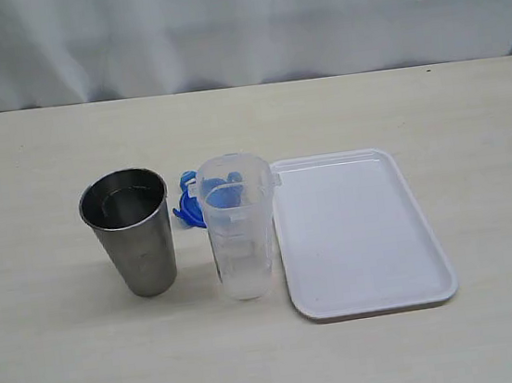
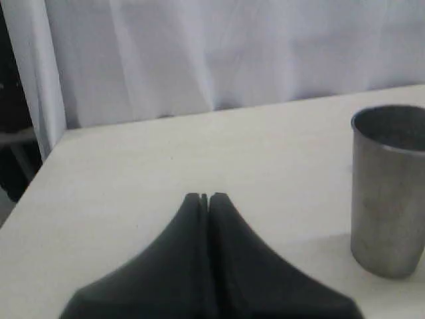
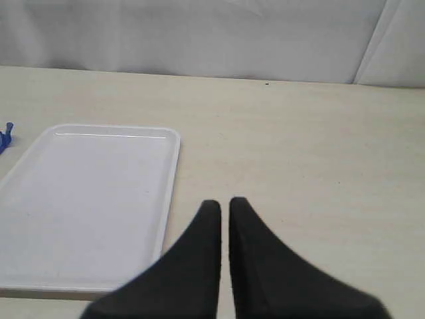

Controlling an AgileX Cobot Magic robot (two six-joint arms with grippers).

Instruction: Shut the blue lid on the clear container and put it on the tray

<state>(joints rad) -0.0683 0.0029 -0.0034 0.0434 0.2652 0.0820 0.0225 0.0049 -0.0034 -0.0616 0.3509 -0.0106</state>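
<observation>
The clear container (image 1: 239, 226) stands upright and uncovered in the middle of the table. The blue lid (image 1: 187, 207) lies on the table just behind it, partly seen through its wall; a sliver of the blue lid (image 3: 6, 137) shows in the right wrist view. To the container's right lies the white tray (image 1: 359, 231), with nothing on it, also the tray (image 3: 86, 199) in the right wrist view. Neither arm appears in the exterior view. My left gripper (image 2: 204, 196) is shut on nothing, over bare table. My right gripper (image 3: 224, 203) is shut and empty, beside the tray's edge.
A grey steel cup (image 1: 133, 230) stands upright left of the container, the same cup (image 2: 388, 189) showing in the left wrist view. A white curtain (image 1: 236, 26) hangs behind the table. The table's left edge (image 2: 40, 173) is near the left gripper.
</observation>
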